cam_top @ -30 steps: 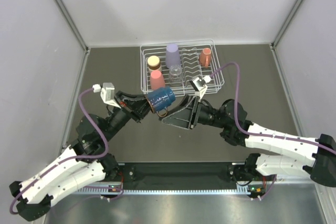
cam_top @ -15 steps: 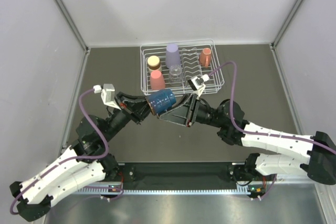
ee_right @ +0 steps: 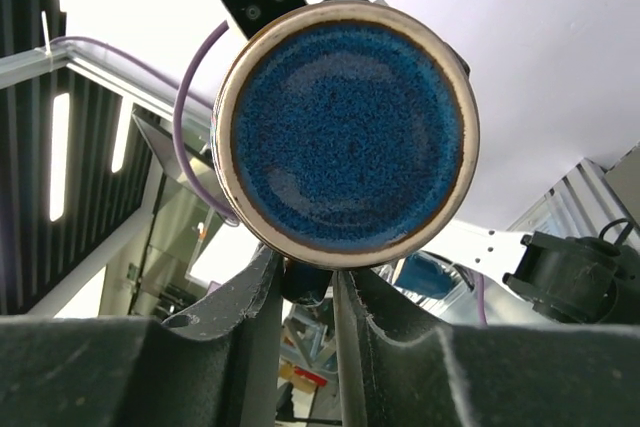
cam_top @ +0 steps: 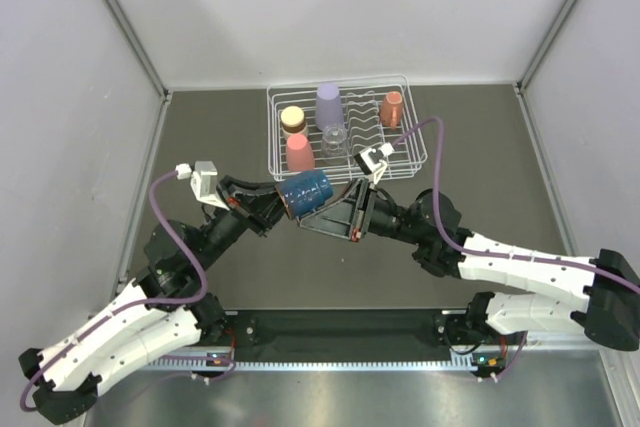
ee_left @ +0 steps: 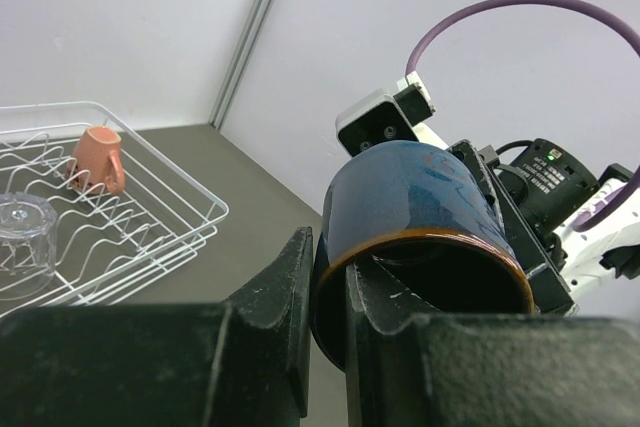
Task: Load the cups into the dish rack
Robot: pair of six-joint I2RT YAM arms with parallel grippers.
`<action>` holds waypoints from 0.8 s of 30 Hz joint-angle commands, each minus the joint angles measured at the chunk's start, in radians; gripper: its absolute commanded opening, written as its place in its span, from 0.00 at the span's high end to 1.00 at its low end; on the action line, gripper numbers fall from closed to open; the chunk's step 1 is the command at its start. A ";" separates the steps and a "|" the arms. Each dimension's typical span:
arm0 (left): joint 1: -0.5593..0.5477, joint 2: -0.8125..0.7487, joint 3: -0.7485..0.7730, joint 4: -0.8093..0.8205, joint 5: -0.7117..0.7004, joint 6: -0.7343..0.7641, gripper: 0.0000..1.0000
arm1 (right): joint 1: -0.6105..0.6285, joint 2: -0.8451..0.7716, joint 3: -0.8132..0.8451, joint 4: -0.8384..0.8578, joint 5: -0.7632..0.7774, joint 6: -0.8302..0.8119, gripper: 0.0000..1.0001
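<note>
The dark blue handled mug [cam_top: 306, 191] hangs in the air in front of the dish rack [cam_top: 412, 161]. My left gripper [cam_top: 285, 203] is shut on its rim, one finger inside and one outside [ee_left: 328, 267]. My right gripper [cam_top: 320, 215] faces the mug's base [ee_right: 345, 137], and its fingers [ee_right: 308, 282] are closed on the mug's handle below the base. In the white wire rack stand the lavender tumbler [cam_top: 329, 103], the clear glass cup [cam_top: 334, 139], the salmon-pink mug [cam_top: 392, 108] and the pink tumbler [cam_top: 298, 152].
A brownish cup with a pale top [cam_top: 292, 119] stands at the rack's left back. The rack's near corner [ee_left: 190, 217] and the salmon mug [ee_left: 97, 157] show in the left wrist view. Grey walls close off the dark table on three sides.
My right gripper has moved left up to the mug and its fingers have closed round the handle. My left gripper has kept hold of the rim and barely moved.
</note>
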 commanded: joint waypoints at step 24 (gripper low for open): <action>-0.012 0.034 0.066 0.011 0.115 0.054 1.00 | 0.006 -0.024 0.111 -0.243 0.156 -0.098 0.67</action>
